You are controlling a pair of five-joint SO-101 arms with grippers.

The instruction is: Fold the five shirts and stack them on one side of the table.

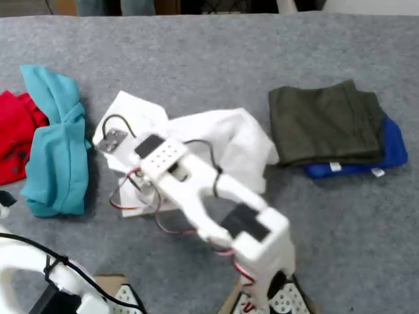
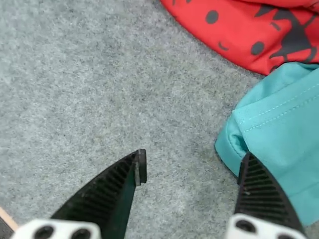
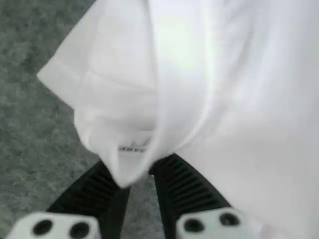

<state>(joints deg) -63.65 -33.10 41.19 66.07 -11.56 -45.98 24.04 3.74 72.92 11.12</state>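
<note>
Pinching of the white shirt (image 3: 199,74) is recorded at the right hand (image 3: 138,172): both fingers are pressed together on a bunched fold bearing a label, and the rest of the cloth is spread ahead of the fingertips. Grey worktop (image 3: 30,124) is seen beside that fold. From above, the white shirt is found crumpled beneath the right arm (image 1: 216,196).

The left hand (image 2: 194,159) is held spread, with nothing between its fingers, over bare worktop. The teal shirt (image 2: 279,134) is located just beside one finger of the left hand; whether contact is made cannot be told. The red shirt (image 2: 259,30) is noted ahead of the left hand, partly covered by the teal shirt.

The olive shirt (image 1: 324,121) is laid folded on the folded blue shirt (image 1: 393,154), well apart from the right hand, on the side away from the left hand.
</note>
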